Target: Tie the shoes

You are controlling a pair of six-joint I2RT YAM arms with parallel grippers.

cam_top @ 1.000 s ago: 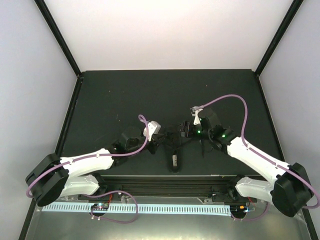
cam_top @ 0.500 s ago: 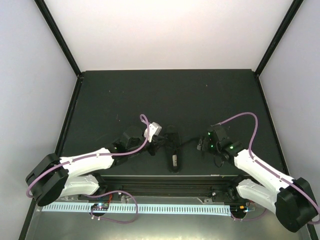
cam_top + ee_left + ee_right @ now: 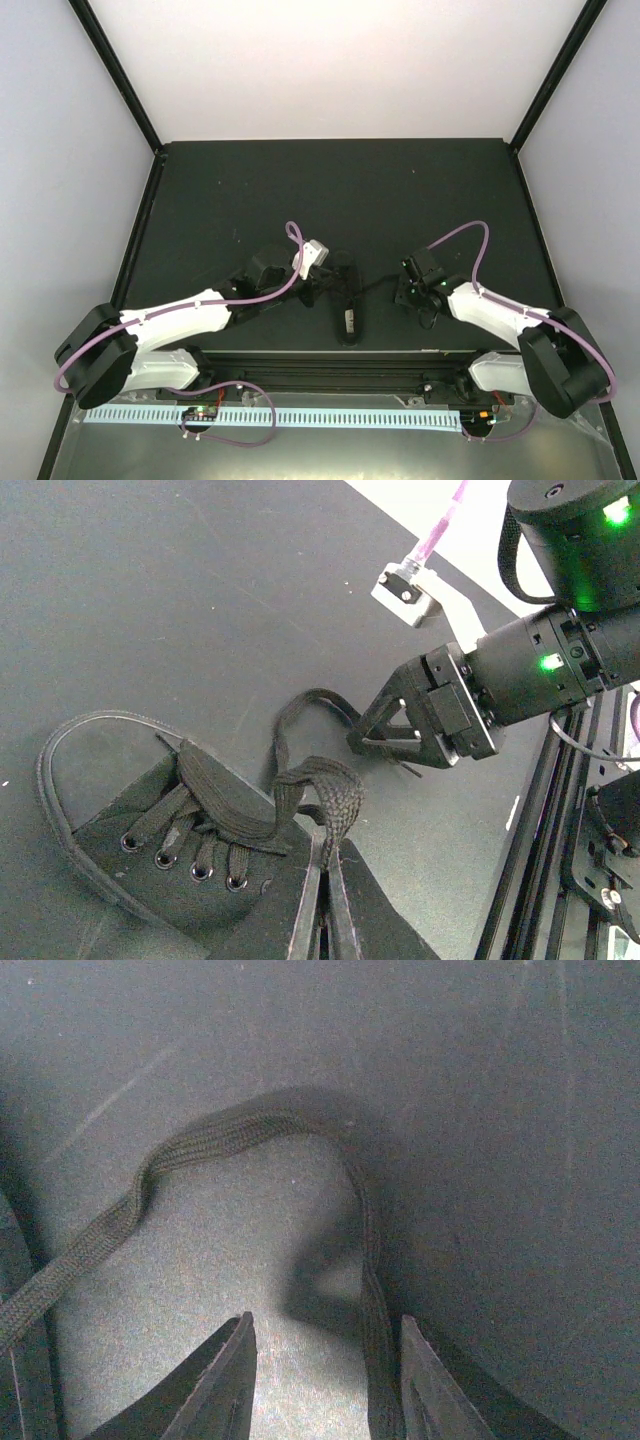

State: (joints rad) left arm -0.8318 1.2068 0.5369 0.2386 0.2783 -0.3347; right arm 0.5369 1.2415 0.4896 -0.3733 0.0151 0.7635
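Black canvas shoe (image 3: 347,312) lies on dark matte table (image 3: 250,200), between arms. No knot yet. Left gripper (image 3: 325,865) pinched shut on loop of thin black lace (image 3: 335,795). Right gripper (image 3: 325,1325) jaws apart, lace strand (image 3: 220,1135) between them, ungripped. Crossing, bow remain.

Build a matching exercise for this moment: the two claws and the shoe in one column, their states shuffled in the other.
Things:
1. left claw
2. right claw
3. shoe

States:
A. open, with a strand of lace lying in its gap
B. lying on the table between the two arms
C. shut on a fold of lace above the shoe's eyelets

Pairs: 1-C, 2-A, 3-B
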